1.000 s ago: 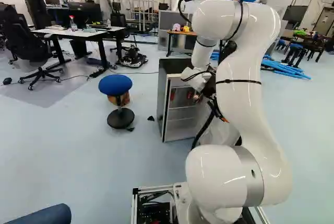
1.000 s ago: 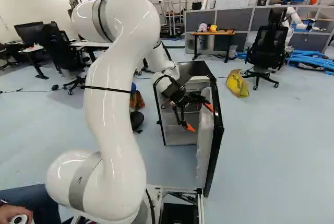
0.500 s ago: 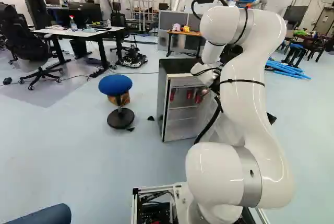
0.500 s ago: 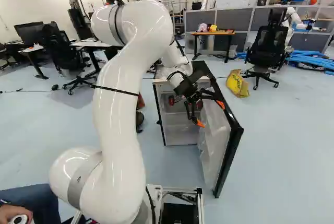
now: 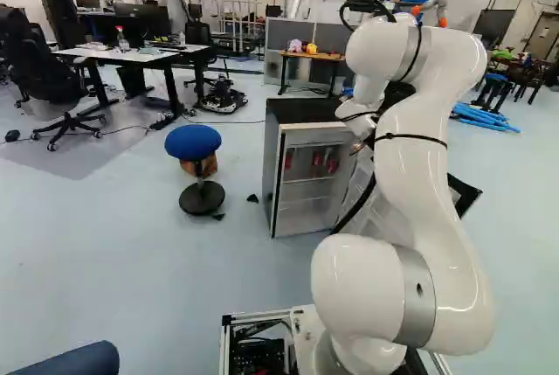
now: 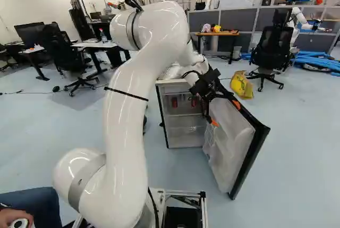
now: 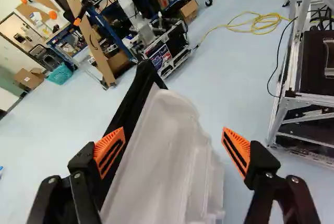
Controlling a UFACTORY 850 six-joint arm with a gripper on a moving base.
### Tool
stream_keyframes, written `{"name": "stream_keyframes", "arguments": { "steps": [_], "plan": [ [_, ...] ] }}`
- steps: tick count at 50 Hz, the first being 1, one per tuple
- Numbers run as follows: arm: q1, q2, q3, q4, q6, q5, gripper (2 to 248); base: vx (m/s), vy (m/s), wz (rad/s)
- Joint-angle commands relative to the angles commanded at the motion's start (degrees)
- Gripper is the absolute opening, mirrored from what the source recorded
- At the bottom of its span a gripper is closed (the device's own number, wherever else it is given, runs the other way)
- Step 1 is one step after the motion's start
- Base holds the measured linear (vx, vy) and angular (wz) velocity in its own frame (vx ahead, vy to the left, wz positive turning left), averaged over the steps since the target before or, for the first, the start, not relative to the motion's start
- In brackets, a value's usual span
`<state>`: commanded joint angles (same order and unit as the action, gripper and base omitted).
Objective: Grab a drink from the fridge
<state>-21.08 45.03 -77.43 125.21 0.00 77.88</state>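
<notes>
In the left base view, the white jointed arm (image 5: pixel 415 183) stands right of the middle, partly in front of a small grey fridge with a black top (image 5: pixel 301 111). The fridge is open, and red cylindrical cans (image 5: pixel 317 159) stand in its upper compartment. A round stool with a blue seat (image 5: pixel 193 141) is to the fridge's left. In the right base view, the black gripper with orange pads (image 6: pixel 225 114) is at the upper part of the black-framed door with a white inner lining (image 6: pixel 231 137), just to the right of the two cans visible inside. In the wrist view, the gripper's fingers are spread wide, with the door between them and no can there; whether either finger touches the door, I cannot tell. Ahead, beyond the door, a yellow cable (image 7: pixel 259 21) lies loosely coiled on the pale floor (image 7: pixel 229 72).
</notes>
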Motion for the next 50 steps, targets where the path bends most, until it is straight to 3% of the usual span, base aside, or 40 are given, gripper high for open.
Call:
{"name": "stream_keyframes", "arguments": {
  "steps": [20, 37, 50],
  "plan": [
    [-3.68, 2.62, -5.76, -1.37, 0.0, -2.5, 247, 0.0, 0.0, 0.0],
    [-3.68, 2.43, -5.36, -2.95, 0.0, -4.57, 247, 0.0, 0.0, 0.0],
    [-2.93, 0.47, -1.37, -6.78, 0.0, -5.95, 247, 0.0, 0.0, 0.0]
  ]
}}
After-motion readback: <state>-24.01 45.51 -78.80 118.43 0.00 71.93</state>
